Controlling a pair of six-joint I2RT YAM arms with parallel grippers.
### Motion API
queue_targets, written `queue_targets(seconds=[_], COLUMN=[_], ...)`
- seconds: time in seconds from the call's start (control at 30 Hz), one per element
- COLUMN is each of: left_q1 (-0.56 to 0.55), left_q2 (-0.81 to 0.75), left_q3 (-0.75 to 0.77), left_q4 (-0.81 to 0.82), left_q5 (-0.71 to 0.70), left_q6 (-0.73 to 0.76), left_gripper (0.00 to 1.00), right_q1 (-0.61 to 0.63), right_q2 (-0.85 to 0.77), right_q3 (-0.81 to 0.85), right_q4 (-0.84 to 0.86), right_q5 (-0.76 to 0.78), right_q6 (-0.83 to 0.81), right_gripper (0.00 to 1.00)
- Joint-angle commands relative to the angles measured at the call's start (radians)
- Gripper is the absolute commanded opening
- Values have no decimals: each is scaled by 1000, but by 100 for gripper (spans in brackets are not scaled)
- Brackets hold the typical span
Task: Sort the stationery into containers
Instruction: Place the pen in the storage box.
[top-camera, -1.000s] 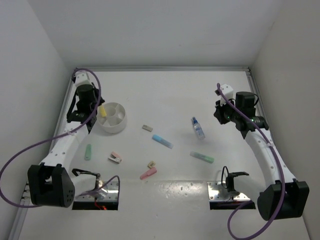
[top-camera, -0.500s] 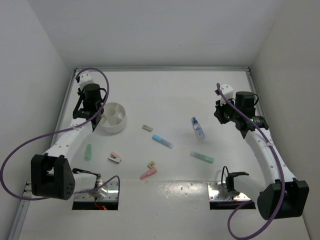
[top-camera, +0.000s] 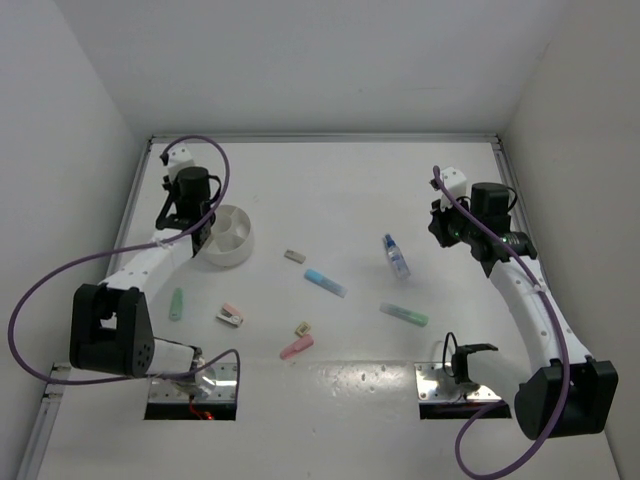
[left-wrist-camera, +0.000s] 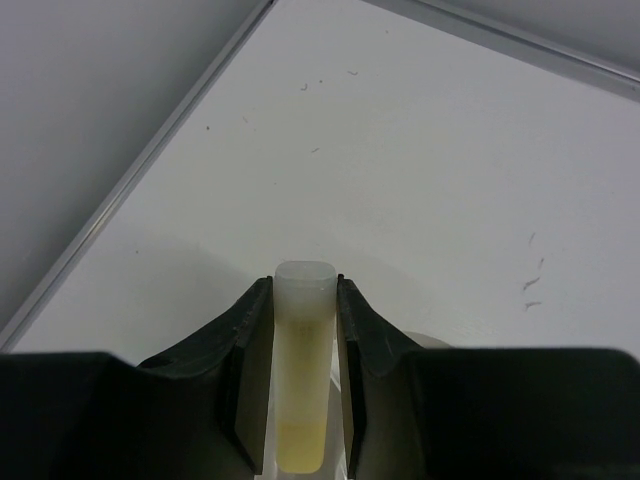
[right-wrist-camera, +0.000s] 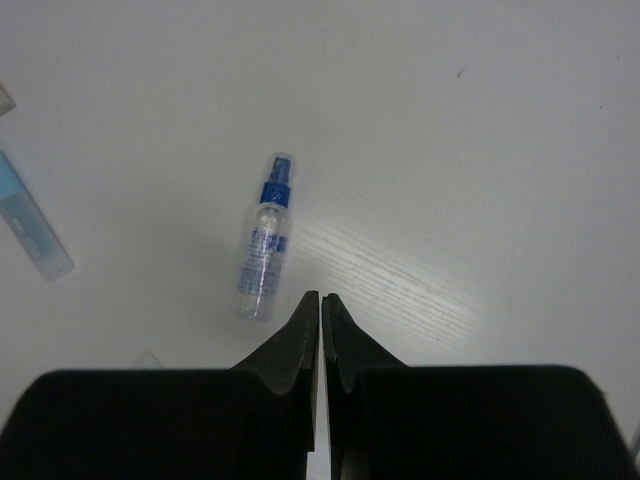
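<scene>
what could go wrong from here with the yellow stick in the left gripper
1. The left gripper holds the yellow stick at the left edge of the bowl. If it lets go there, the stick may hit the rim or land outside.
2. The right gripper is shut near the lying bottle. Lowered like that, it could roll the bottle away.

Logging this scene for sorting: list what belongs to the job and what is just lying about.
Job: divided bowl, yellow highlighter held by left gripper, blue highlighter, two green sticks, pink stick, stapler, two tan blocks.
Not job: spray bottle, purple cables, metal base plates.
</scene>
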Motion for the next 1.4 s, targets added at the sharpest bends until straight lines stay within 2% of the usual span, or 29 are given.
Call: queue_targets(seconds=[0.0,0.4,0.53,0.9,1.37], left_q1=[-21,-85,-108,-108,-99], left_q2=[12,-46,-80,-59,76], left_q3=[-16,-232,-310,-350,-298], left_q4=[89,351,478,641,727], left_q5=[-27,-96,-178,-200,-209], left_q6=[11,31,54,73,151], left_gripper=[0,0,0,0,0], right_q1=[4,4,4,4,4], right_q2=[0,0,0,0,10], right_q3=[6,-3,-3,-3,-3], right_q4=[45,45,45,45,45], right_q5=[0,10,10,0,0], right_q6=[-5,-5,-5,-5,-5], right_gripper=[3,3,3,3,3])
